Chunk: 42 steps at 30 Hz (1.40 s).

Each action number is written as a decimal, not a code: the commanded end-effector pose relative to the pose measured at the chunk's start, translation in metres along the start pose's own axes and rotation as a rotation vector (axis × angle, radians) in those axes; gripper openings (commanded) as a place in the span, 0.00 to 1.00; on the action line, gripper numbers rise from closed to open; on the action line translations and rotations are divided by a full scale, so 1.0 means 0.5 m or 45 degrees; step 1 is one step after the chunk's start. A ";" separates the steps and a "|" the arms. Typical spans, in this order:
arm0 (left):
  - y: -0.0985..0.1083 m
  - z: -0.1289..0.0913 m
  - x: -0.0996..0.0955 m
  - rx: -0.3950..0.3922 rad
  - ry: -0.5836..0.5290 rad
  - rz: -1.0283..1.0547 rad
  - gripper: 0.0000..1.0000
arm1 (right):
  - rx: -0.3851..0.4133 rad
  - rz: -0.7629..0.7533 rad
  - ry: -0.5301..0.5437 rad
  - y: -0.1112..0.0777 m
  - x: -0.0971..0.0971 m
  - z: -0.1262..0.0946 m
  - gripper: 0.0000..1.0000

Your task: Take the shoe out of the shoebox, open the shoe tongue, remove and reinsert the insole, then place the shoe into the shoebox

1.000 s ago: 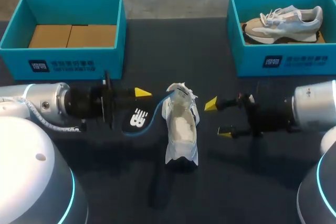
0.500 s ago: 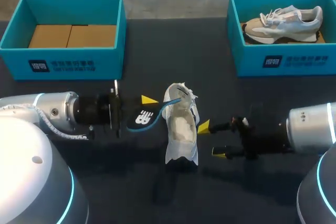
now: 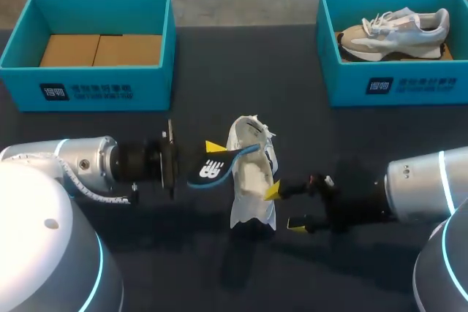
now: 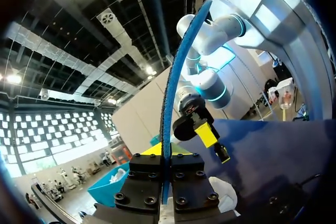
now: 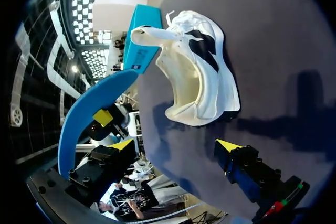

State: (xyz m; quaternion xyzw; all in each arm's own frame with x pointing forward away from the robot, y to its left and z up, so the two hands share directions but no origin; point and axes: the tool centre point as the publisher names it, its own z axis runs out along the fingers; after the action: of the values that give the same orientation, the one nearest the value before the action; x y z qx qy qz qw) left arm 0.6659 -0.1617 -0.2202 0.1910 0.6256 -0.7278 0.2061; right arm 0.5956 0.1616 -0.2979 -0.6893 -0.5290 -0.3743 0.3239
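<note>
Shoe [image 3: 252, 173], white with its tongue lifted, stands on the dark table [image 3: 241, 71] between two robot arms. The left tool [image 3: 208, 157] is clamped on a blue insole [image 3: 219, 164], whose far end reaches over the shoe's opening. The right tool [image 3: 285, 208], fingers spread and holding nothing, sits just beside the shoe's near side. A second shoe [image 3: 395, 31] lies in the far-right shoebox [image 3: 395, 85].

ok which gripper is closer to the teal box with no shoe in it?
Left. The left gripper, shut on the insole, sits off that box's right front corner. The right gripper is beyond the white shoe, farther off.
</note>
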 end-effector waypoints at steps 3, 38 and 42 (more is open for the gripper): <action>0.002 0.000 0.013 0.009 -0.001 -0.014 0.00 | 0.003 0.001 -0.054 0.005 -0.002 0.040 1.00; 0.034 0.015 0.051 0.021 0.004 -0.108 0.00 | -0.032 0.018 -0.032 0.004 -0.002 0.083 1.00; 0.039 0.015 0.053 0.022 -0.004 -0.119 0.00 | -0.032 0.017 -0.039 0.004 -0.002 0.079 1.00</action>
State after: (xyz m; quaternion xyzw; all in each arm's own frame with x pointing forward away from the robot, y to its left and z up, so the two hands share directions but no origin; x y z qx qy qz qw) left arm 0.6534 -0.1709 -0.2452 0.1618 0.6297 -0.7404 0.1708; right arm 0.6057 0.1920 -0.3215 -0.6989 -0.5241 -0.3715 0.3144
